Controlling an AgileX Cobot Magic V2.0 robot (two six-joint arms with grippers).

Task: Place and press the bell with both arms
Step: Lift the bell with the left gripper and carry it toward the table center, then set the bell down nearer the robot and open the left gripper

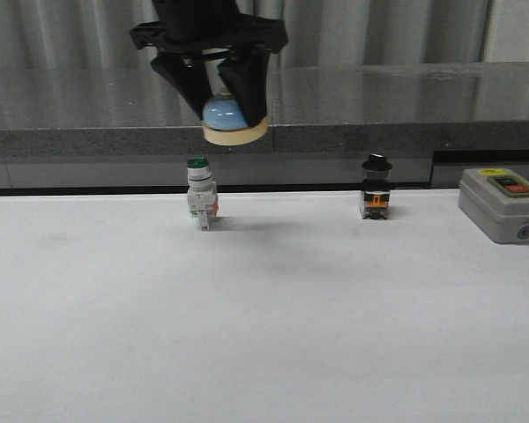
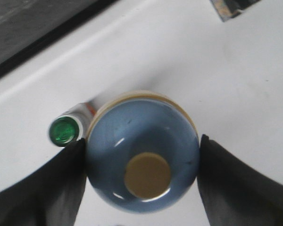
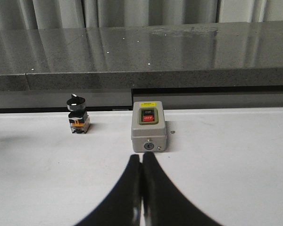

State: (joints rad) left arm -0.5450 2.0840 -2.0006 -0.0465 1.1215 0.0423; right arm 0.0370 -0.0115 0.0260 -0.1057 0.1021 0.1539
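Light-blue call bell (image 1: 233, 115), cream base and knob: clamped between the fingers of the left gripper (image 1: 220, 92), held in the air above the white table (image 1: 264, 326), over the green-capped push-button switch (image 1: 200, 203). Right gripper (image 3: 141, 165): fingers pressed together, empty, facing the grey switch box (image 3: 149, 130); black selector switch (image 3: 78, 114) near it.

Left tool (image 1: 222, 97) hangs high, fingers spread around a load; right tool (image 3: 141, 165) pressed closed.

Before me lies a white table (image 1: 264, 335); behind it a dark speckled stone ledge (image 1: 406, 106) and pale curtains (image 1: 70, 31).
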